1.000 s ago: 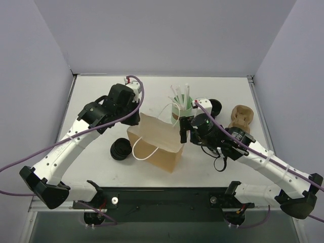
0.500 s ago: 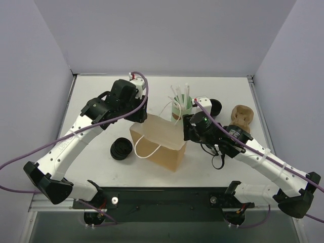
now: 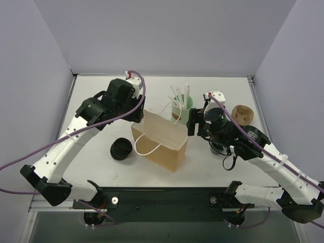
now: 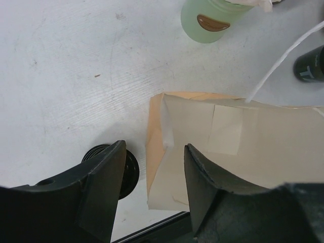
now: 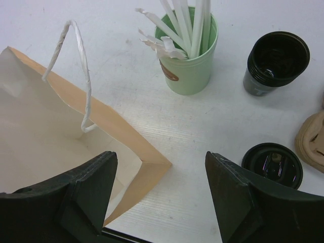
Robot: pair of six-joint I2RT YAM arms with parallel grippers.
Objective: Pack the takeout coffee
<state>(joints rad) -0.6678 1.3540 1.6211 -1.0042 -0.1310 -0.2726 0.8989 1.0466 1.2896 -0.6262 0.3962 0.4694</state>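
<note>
Both grippers had just been opened. A moment earlier the left gripper (image 4: 155, 147) was pinched on the rear-left rim of the paper bag (image 3: 159, 144) and the right gripper (image 5: 161, 157) was set against the bag's right edge. Now the left fingers were seen parted, with the bag's end showing loose in the gap. The right gripper had been drawn back to the right, its fingers spread wide and nothing held. The bag had been left standing on its own with its mouth up and pulled open, so the opening step was judged done and the loading not yet begun.

Inside the bag only pale paper could be made out; nothing had been packed. The coffee cup (image 5: 276, 63), black and lidded as far as could be told, was seen on the table (image 3: 228, 86) just right of the green cup (image 5: 188, 71), well outside the bag. The green cup was filled with white straws (image 5: 195, 20). A second round black thing (image 5: 272, 165) was spotted nearer the right arm; whether it was a loose lid or a capped cup could not be told. The stack of lids (image 3: 121, 148) was placed left of the bag, and a cardboard carrier (image 5: 313, 142) at the far right. A pick of the coffee cup by the right gripper was judged the likely next call.
</note>
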